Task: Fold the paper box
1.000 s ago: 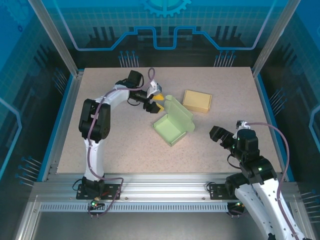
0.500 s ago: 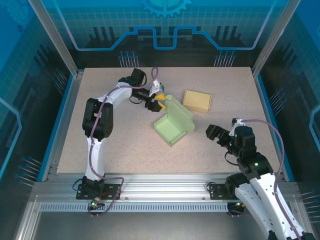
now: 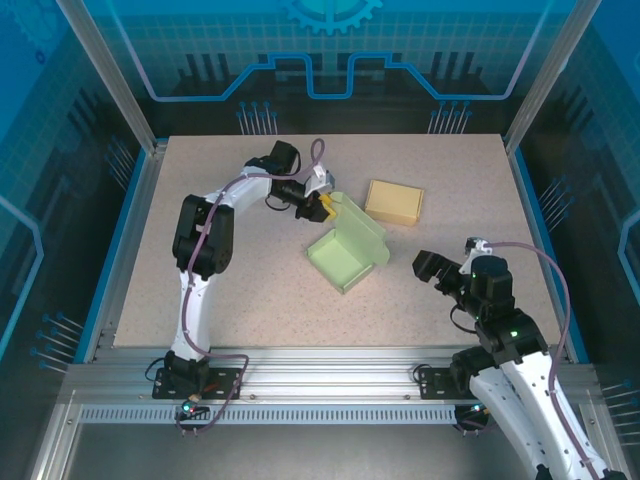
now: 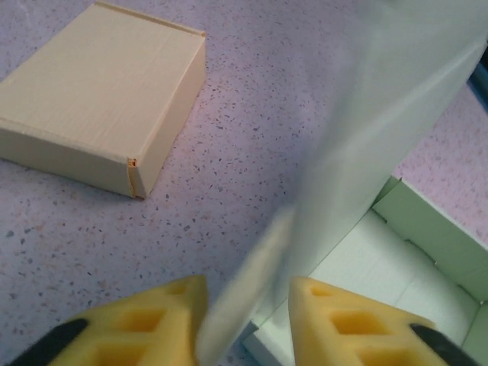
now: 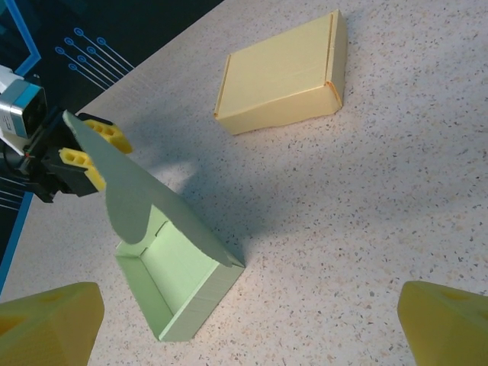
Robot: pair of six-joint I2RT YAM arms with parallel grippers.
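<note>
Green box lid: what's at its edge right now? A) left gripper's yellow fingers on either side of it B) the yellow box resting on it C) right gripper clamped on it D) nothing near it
A. In the left wrist view the lid of the green box runs between the left gripper fingers; the right gripper hangs open, apart from it.

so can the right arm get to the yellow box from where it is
Probably yes: the right gripper is open, bare table lies between it and the closed yellow box, and the green box sits off to the left.
</note>
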